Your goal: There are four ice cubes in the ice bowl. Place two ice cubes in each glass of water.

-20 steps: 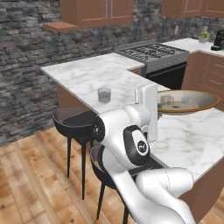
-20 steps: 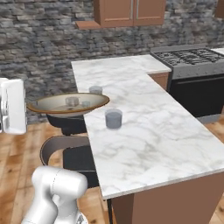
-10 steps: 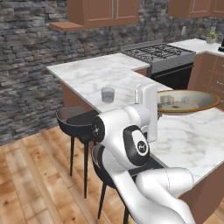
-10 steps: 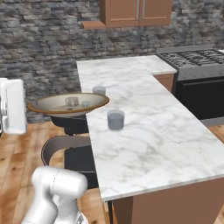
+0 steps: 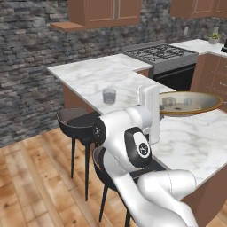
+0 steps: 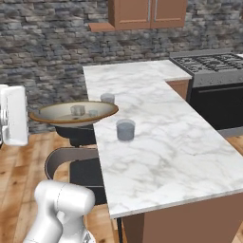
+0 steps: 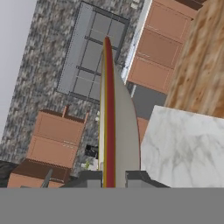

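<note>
My gripper (image 7: 114,179) is shut on the rim of the ice bowl (image 7: 114,131), which runs edge-on up the hand view. The wide golden-rimmed ice bowl (image 5: 208,104) hangs level above the counter's near edge, right of my white hand (image 5: 149,111). Pale ice cubes (image 5: 169,102) lie inside it. From the right, the ice bowl (image 6: 57,115) juts past the counter's left edge, its ice cubes (image 6: 77,110) showing. One glass of water (image 6: 126,129) stands on the marble just right of the bowl, the other glass (image 6: 107,98) behind it. A glass (image 5: 109,95) stands left of my hand.
A marble L-shaped counter (image 6: 156,142) runs toward a gas stove (image 6: 213,64). Black bar stools (image 5: 75,122) stand under the counter's edge, with a stool (image 6: 71,163) below the bowl. Stone wall and wooden cabinets (image 5: 104,11) lie behind, and wood floor (image 5: 31,177) to the left.
The whole scene has drifted slightly rightward in both base views, so the camera moved. The bowl stays in my gripper at the same spot relative to the hand.
</note>
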Available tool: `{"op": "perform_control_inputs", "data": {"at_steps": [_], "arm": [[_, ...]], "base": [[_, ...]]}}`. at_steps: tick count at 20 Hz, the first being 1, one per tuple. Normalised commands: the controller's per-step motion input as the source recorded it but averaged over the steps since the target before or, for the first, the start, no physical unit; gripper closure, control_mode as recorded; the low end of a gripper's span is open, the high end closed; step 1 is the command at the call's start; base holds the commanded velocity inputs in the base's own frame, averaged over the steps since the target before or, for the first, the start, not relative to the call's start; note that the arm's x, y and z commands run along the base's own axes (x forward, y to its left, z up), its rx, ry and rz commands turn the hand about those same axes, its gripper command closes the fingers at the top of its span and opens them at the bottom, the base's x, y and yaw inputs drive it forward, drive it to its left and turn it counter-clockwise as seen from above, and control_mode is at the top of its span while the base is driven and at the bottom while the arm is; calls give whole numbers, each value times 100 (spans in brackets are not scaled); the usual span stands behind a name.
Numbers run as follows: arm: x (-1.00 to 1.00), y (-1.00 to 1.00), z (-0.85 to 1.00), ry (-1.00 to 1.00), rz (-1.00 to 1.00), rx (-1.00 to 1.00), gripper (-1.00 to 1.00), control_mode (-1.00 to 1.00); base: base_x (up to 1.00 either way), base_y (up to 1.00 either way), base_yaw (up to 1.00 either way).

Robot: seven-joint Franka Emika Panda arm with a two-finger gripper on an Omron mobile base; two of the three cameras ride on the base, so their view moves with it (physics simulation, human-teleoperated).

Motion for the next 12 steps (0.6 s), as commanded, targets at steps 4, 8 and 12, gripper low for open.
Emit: {"op": "perform_control_inputs", "data": {"at_steps": [4, 8, 12], "arm": [[0, 0, 0, 0, 0, 0, 100, -100], [0, 0, 0, 0, 0, 0, 100, -100], [0, 0, 0, 0, 0, 0, 100, -100]], "base": [[0, 0, 0], [0, 0, 0], [0, 0, 0]]}}
